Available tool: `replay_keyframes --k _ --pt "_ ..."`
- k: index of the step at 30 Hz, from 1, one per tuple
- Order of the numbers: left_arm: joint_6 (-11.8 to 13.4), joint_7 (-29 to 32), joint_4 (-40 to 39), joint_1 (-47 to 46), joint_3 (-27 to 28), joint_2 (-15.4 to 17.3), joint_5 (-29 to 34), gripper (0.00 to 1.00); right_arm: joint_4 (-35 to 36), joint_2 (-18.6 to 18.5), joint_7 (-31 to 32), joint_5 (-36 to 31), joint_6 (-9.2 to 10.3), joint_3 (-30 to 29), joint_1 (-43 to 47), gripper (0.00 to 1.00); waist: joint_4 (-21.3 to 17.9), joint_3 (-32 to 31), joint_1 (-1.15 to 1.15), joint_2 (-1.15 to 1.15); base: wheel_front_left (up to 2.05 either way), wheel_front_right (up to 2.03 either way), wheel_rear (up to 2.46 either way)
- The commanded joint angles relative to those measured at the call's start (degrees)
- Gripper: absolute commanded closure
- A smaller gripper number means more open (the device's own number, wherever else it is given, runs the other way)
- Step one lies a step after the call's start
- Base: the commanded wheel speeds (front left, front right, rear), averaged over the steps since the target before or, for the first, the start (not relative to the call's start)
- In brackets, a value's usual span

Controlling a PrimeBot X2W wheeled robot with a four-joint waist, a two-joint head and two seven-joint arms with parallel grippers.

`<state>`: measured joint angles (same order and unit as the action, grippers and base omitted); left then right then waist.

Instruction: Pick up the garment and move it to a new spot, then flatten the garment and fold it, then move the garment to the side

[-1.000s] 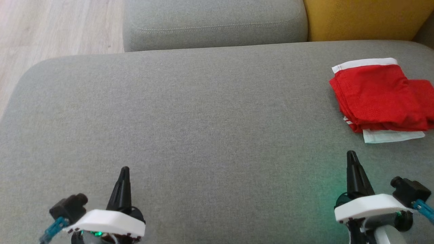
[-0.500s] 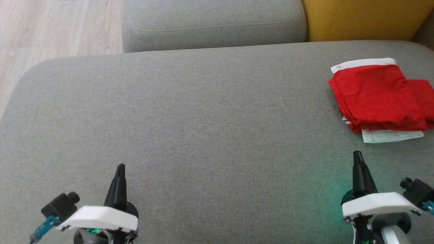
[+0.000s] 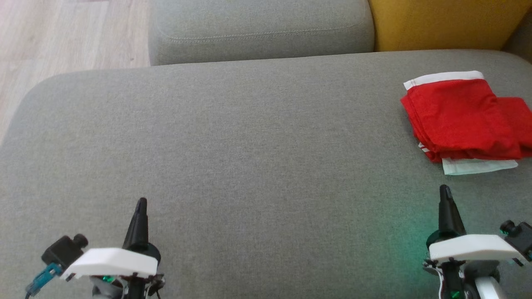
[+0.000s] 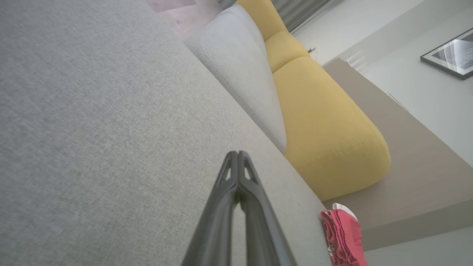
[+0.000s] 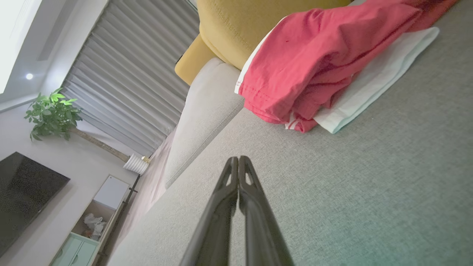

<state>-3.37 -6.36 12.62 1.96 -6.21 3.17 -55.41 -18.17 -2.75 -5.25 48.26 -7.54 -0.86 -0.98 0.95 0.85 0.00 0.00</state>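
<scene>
The garment (image 3: 461, 118), red with white bands, lies folded at the far right of the grey sofa seat (image 3: 249, 145); the right wrist view has it (image 5: 314, 70) close ahead, the left wrist view has it (image 4: 343, 236) small at the seat's far end. My left gripper (image 3: 141, 202) hovers shut and empty over the seat's near left, fingertips pressed together (image 4: 238, 153). Below the garment and apart from it, my right gripper (image 3: 444, 189) is shut with nothing in it (image 5: 238, 159).
A grey back cushion (image 3: 257, 29) and a yellow cushion (image 3: 444, 23) stand behind the seat. Wooden floor (image 3: 62, 37) lies beyond the seat's left edge. The right wrist view takes in curtains, a plant (image 5: 53, 112) and a TV (image 5: 22, 195).
Both grippers have moved slightly apart in the head view, the left drifting left and the right drifting right. The garment lies as before.
</scene>
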Motion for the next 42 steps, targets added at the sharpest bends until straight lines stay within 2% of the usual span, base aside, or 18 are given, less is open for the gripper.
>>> replay_keyframes --k 1,42 --pt "-0.5 0.4 -1.7 -3.1 1.9 0.8 -1.4 1.00 2.3 -0.6 0.4 1.8 0.03 0.1 -3.4 1.00 0.0 0.0 0.00 0.00 0.00 0.00 0.00" --pt "-2.7 7.1 0.2 -6.1 7.3 1.0 -24.1 1.00 3.4 -0.7 7.0 28.0 0.04 -3.0 -4.5 1.00 -0.6 -0.4 0.00 0.00 0.00 0.00 0.00"
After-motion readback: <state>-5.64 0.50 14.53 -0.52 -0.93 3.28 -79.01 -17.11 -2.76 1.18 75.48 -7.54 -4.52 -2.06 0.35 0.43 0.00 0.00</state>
